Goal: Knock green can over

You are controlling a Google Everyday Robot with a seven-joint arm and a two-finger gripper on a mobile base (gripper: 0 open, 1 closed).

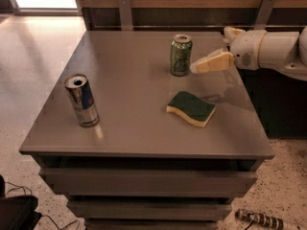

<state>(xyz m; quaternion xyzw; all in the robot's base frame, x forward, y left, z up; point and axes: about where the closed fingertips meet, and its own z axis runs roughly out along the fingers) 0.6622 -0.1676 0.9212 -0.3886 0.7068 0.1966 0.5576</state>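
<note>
The green can (181,55) stands upright at the back middle of the grey table (129,128). It has pale script on its side and a silver top rim. My gripper (195,68) comes in from the right on a white arm. Its cream fingertips sit just to the right of the can's lower half, very near it or just touching. It holds nothing.
A slim silver-and-blue can (82,100) stands upright at the table's front left. A green-and-yellow sponge (192,108) lies in front of the green can, right of centre. A wooden wall with metal brackets runs behind the table. A dark object (259,218) lies on the floor at lower right.
</note>
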